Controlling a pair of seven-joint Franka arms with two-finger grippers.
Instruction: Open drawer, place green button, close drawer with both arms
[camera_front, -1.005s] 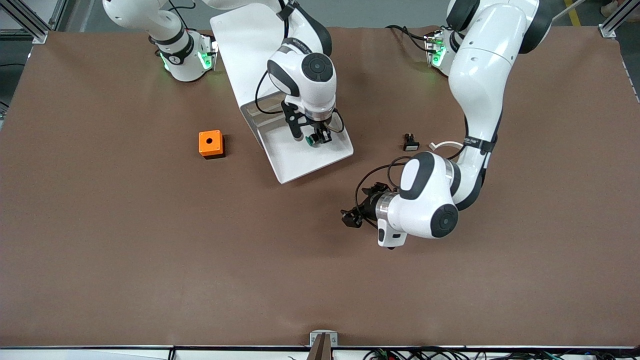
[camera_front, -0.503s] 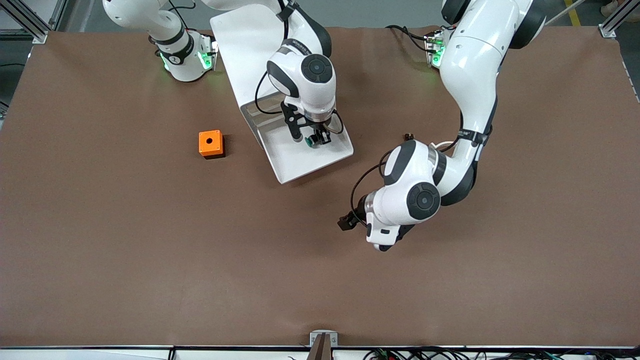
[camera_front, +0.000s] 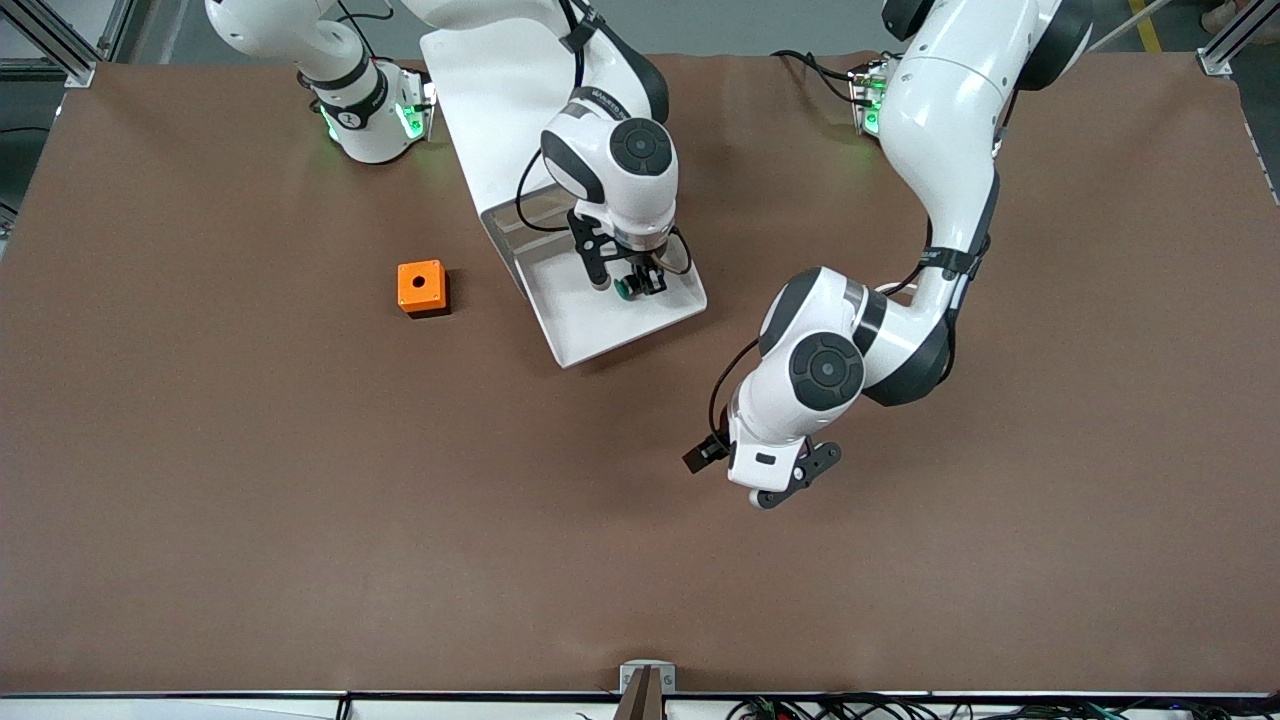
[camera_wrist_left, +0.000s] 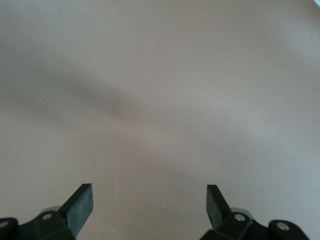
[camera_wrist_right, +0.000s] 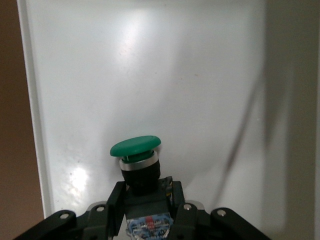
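The drawer stands pulled out of the white cabinet, its shallow tray open toward the front camera. My right gripper is down inside it, shut on the button. In the right wrist view the green cap sticks out past the gripper, whose fingers clamp the black-blue body just over the drawer floor. My left gripper points down over bare table, nearer the front camera than the drawer. In the left wrist view it is open, its fingers wide apart with only table between them.
An orange cube with a hole sits on the table beside the drawer, toward the right arm's end. Brown table spreads out nearer the front camera.
The left arm's hand has tilted from a slant to pointing more nearly straight down at the table, and its elbow now covers the small black part. The right gripper has shifted slightly in the drawer.
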